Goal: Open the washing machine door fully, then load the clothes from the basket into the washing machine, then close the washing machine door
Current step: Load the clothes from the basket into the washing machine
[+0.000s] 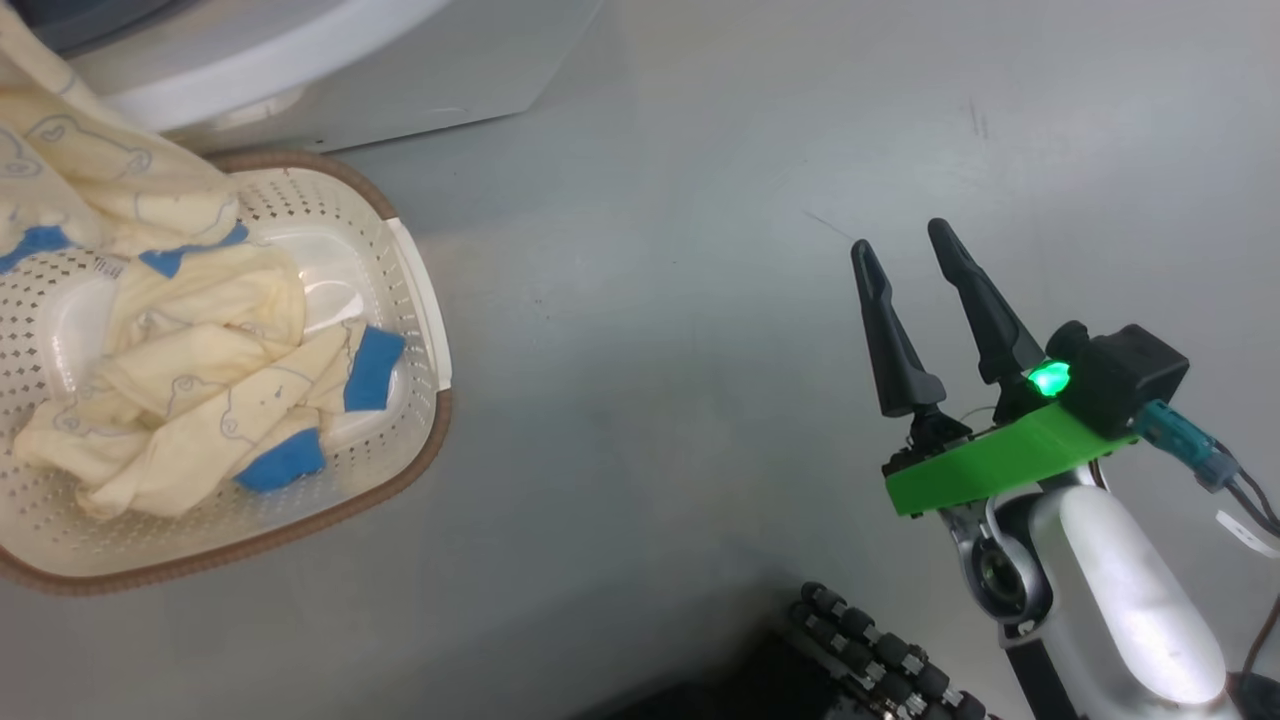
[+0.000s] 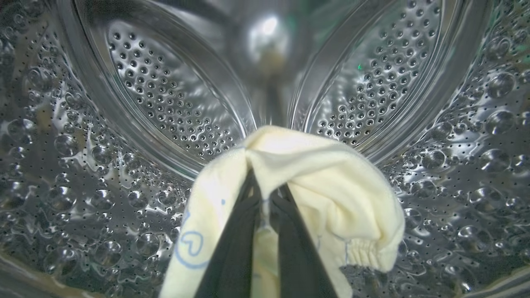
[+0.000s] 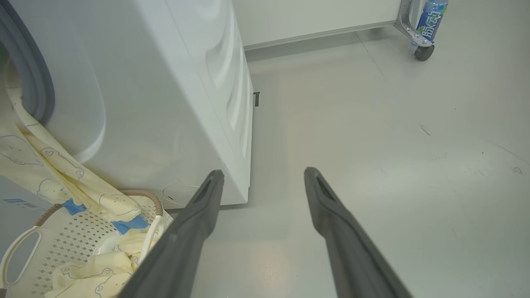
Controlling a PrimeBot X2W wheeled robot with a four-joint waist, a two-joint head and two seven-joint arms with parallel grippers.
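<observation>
Steel drum (image 2: 165, 111) surrounds the left end effector (image 2: 265, 188), clamped on cream clothes (image 2: 331, 186); best release deep inside. Right end effector (image 1: 900, 238) hangs open.

Soft bright light is falling on the pale grey floor (image 1: 700, 300); glare is blurring the perforated steel drum (image 2: 165, 103).

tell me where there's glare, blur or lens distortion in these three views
Left wrist view: the shiny perforated steel drum bows from wide-angle distortion, with glare on its hub. Head view: the green light on the right gripper blooms, and the pale forearm is blown out. Right wrist view: even light, no harsh shadows on the big white washing machine.
</observation>
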